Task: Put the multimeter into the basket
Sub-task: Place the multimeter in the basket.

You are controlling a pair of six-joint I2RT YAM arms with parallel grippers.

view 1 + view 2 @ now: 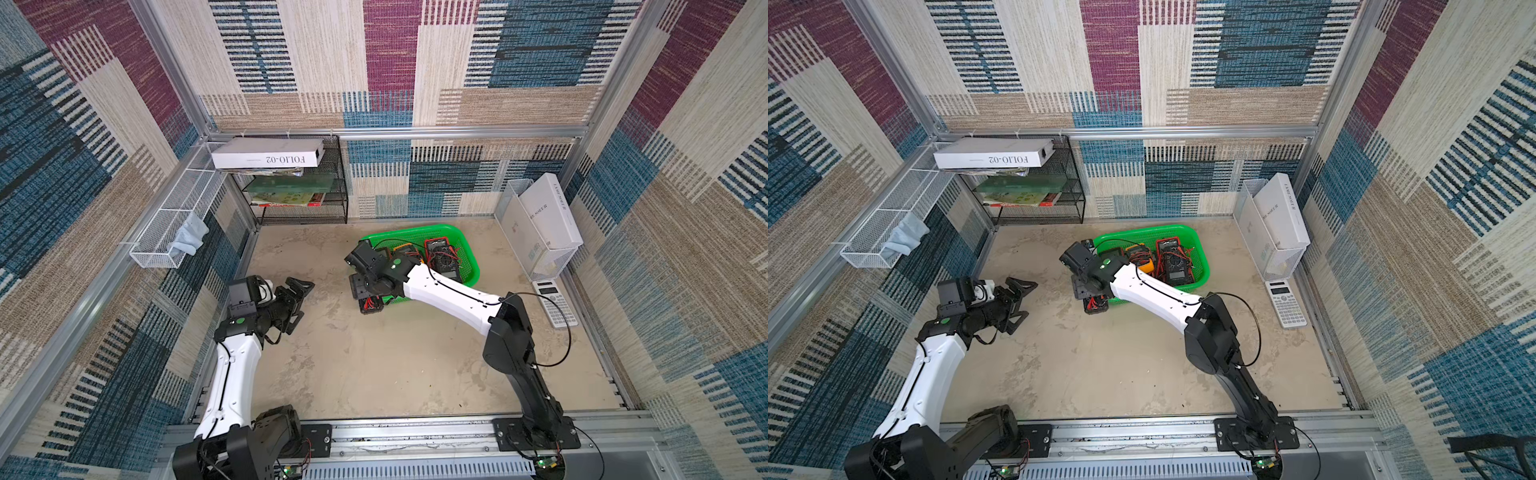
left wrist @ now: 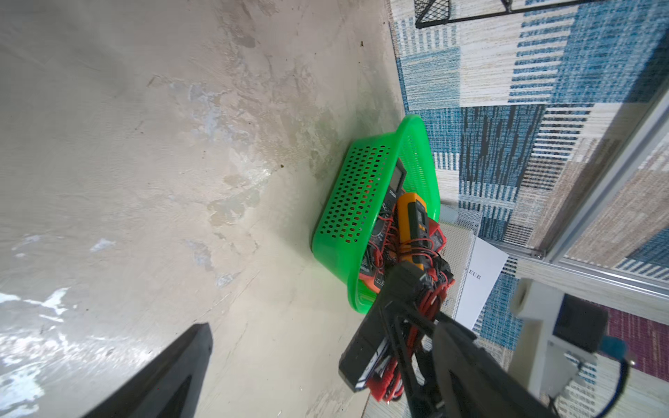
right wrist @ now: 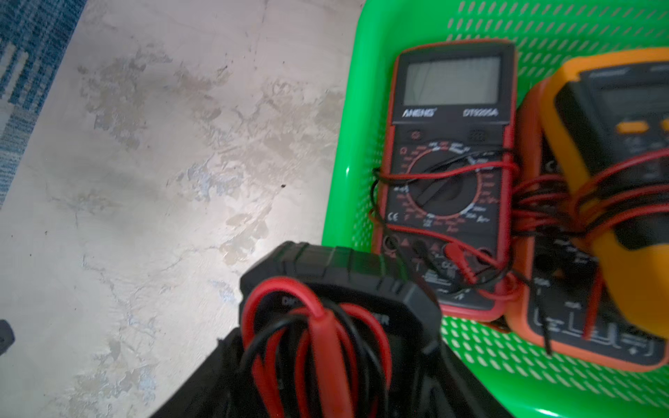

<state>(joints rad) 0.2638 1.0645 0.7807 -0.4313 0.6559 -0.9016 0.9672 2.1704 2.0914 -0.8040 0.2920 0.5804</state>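
Mid-frame in a top view, the right hand (image 1: 366, 293) clenches a black plastic multimeter (image 3: 340, 286) bound in red and black leads (image 3: 315, 325) at the lower-left corner of the bright green perforated plastic basket (image 1: 415, 230), apparently ready to drop it inside, while the left hand (image 1: 300, 301) hangs released at lower left.

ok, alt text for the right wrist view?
A black multimeter wrapped in red and black leads fills the foreground, overlapping the rim of a green basket. Inside the basket lie a red-edged ANENG multimeter and an orange multimeter, both wound with leads. A mottled beige table fills the rest.
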